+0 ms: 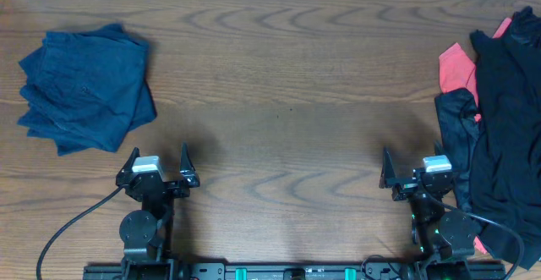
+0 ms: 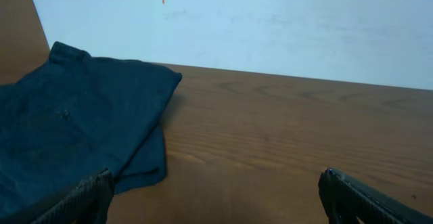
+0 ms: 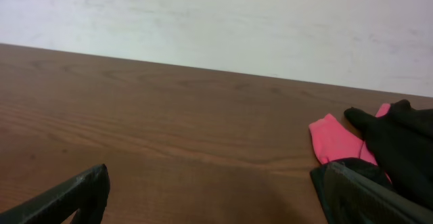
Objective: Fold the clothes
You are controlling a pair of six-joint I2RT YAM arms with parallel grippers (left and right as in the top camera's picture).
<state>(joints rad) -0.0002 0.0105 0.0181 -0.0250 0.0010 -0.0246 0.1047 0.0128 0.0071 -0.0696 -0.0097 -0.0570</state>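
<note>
Both claws are spread wide and holding nothing – the left gripper (image 1: 159, 155) sits near the front of the table (image 1: 287, 85), close to the folded navy stack (image 1: 84, 90) at the far left. The right gripper (image 1: 411, 157) is just beside the heap of black garments (image 1: 507, 128), with a coral-red piece (image 1: 456, 64) showing at its edge. My worry is that heap – it looks tangled and runs out past the right side of the overhead view, so a pinch there could catch two layers and drag the lot, or pull some off the table. A sloppy left-arm swing could also wreck the navy stack
</note>
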